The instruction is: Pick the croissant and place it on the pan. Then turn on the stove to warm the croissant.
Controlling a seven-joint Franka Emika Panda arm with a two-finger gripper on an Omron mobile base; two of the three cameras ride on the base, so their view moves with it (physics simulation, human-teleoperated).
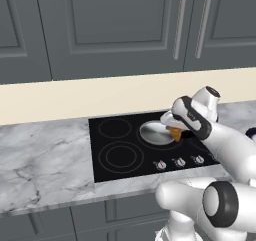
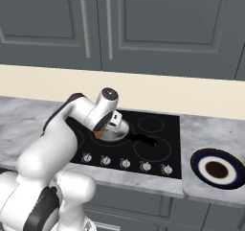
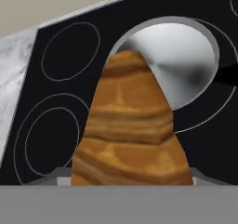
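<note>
One step is half done: our fingers (image 3: 132,183) pinch the croissant (image 3: 130,130) above the pan's (image 3: 186,65) seven o'clock edge, placing and knob-turning on the stove (image 3: 60,102) remain.

The stove (image 1: 125,147) is seen set into the marble counter (image 1: 45,160), its ring marks showing on the left half and silver knobs (image 1: 178,162) lined along the front edge. The pan (image 1: 155,133) is sat on the large middle burner. The white arm is stretched in from the lower right, and the gripper (image 1: 177,133) is hung just over the pan's right rim. The croissant (image 1: 175,134) is glimpsed as an orange sliver held beneath the hand, above the pan's edge. Grey cabinets (image 1: 120,30) are ranged above a cream backsplash (image 1: 75,100)
</note>
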